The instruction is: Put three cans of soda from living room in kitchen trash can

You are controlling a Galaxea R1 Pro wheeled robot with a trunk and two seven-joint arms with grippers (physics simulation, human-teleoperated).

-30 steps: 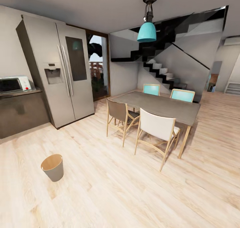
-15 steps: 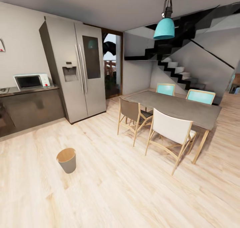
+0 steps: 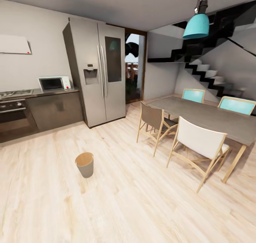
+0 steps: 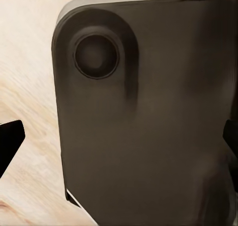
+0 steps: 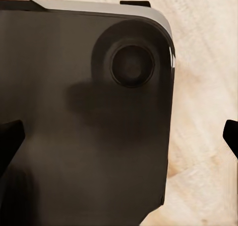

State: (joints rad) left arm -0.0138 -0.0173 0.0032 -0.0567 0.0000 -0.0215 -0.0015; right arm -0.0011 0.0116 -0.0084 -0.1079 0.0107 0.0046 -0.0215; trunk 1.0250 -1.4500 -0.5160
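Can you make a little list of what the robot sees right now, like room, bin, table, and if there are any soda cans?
room: kitchen, light wood floor
bin: tash can upright on the floor, open top, nothing seen inside
fridge: silver fridge beside the dark counter
microwave: white microwave on the counter
table: grey dining table with four chairs
lamp: teal lamp above the table
soda cans: none seen
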